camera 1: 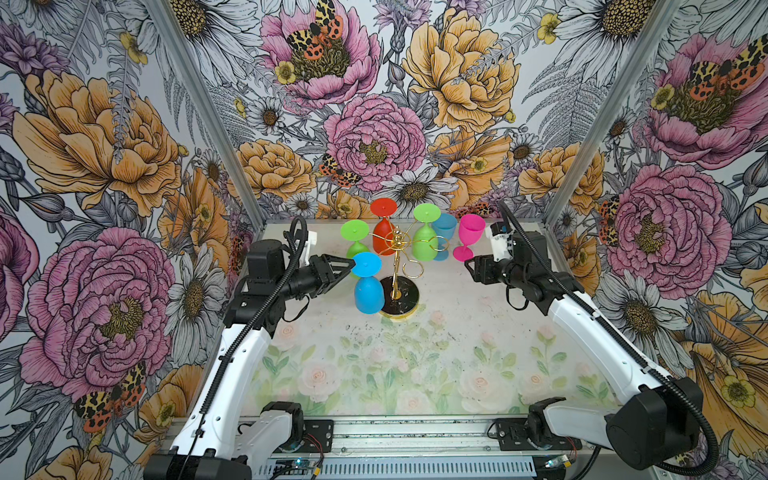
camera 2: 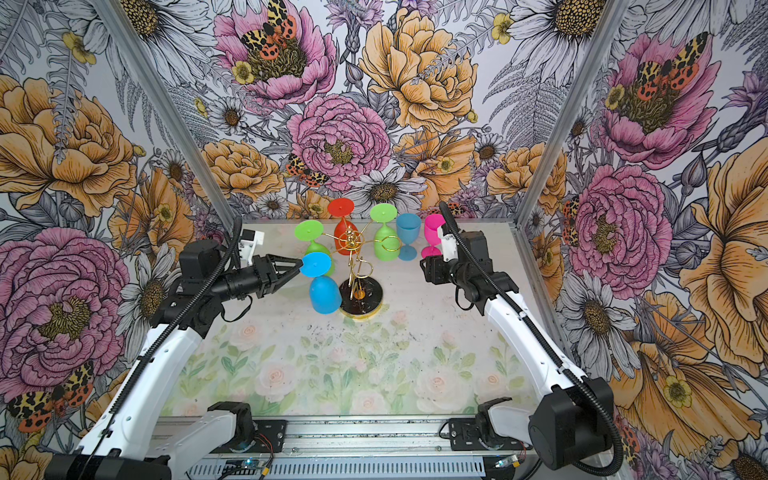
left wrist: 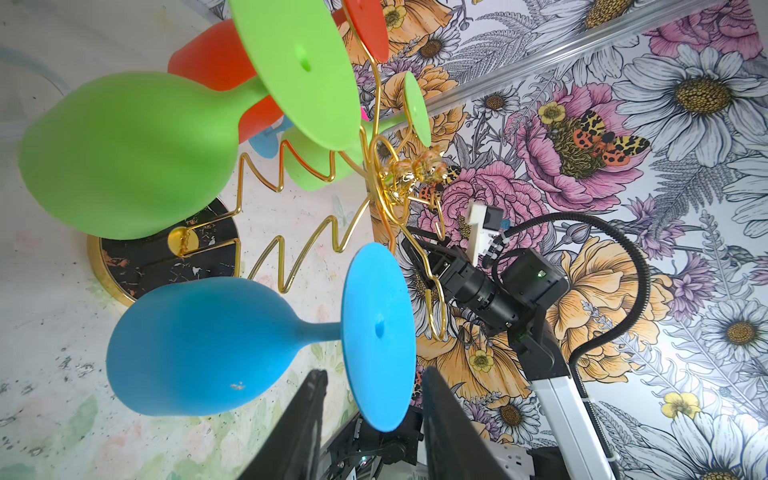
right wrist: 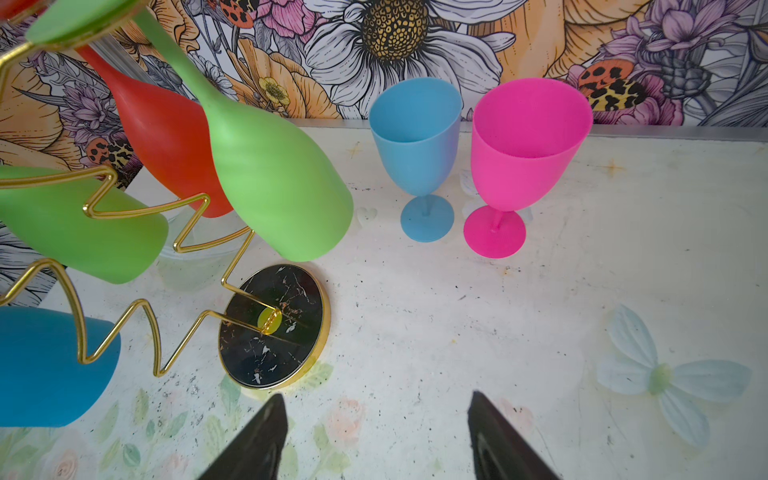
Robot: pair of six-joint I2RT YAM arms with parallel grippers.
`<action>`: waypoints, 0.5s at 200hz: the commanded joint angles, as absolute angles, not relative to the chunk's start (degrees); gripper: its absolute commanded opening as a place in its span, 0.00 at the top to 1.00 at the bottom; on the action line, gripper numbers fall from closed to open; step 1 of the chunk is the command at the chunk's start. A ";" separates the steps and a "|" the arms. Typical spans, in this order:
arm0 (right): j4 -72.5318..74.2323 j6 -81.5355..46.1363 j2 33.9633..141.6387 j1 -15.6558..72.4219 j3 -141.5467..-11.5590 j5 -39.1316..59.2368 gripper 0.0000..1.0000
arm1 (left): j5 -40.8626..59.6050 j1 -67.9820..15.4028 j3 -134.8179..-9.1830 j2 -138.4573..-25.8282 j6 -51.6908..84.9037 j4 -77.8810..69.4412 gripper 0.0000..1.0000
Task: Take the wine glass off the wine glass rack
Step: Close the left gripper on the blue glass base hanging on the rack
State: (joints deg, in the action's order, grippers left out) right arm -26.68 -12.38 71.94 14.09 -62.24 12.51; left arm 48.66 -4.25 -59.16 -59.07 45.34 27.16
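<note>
Left gripper (left wrist: 374, 370) straddles the blue wine glass (left wrist: 199, 345) foot, jaws half-closed, contact unclear. That foot hides the wine glass rack (left wrist: 158, 266) loop beyond.

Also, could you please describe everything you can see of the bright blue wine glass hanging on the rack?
The bright blue wine glass looks like opaque matte plastic: rounded bowl, short stem, flat round foot. It hangs upside down on the front-left side of the gold wine glass rack, foot up at arm height, rim well above the tabletop. A small pale scuff marks the bowl. The left hand straddles the foot's edge, jaws apart, with a gap visible on one side.
</note>
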 commanded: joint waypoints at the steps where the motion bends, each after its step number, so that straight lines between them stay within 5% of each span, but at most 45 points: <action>1: -24.81 -12.57 70.26 14.61 -61.80 12.30 0.31 | 51.30 -3.87 -59.43 -60.63 47.75 25.77 0.60; 100: -24.54 -12.57 69.52 14.59 -60.73 11.70 0.31 | 53.84 -4.54 -61.41 -63.97 48.52 25.76 0.70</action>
